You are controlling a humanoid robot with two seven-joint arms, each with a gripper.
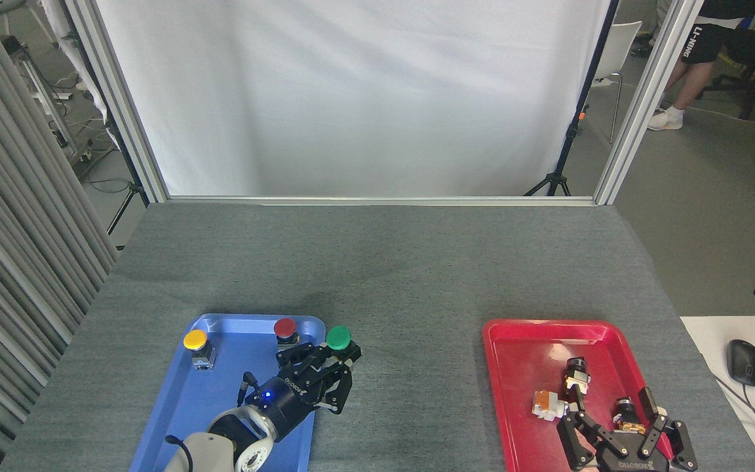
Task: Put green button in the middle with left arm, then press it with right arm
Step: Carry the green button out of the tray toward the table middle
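**Head view: green button held at the blue tray's right edge**

Head view gives me the left gripper [333, 364] reaching up and to the right from the bottom edge, its blue light showing on the body. Its fingers are closed narrow around the base of the green button [338, 338], and the green cap stands clear above the fingertips. The button sits over the right rim of the blue tray [174, 406], at the border with the grey cloth. I cannot tell whether its base touches anything beneath it.

The middle [404, 367], the bare cloth between the two trays, lies just to the right of the button.

Inside the blue tray, the red button [285, 330] stands near the far rim, just left of my left gripper's fingers. The yellow button [196, 346] stands well apart, toward the far left corner.

My right gripper [620, 423] is low over the near part of the red tray [522, 367], fingers spread wide with nothing between them. Small orange, white and black parts [564, 393] lie in that tray just beyond its fingertips.
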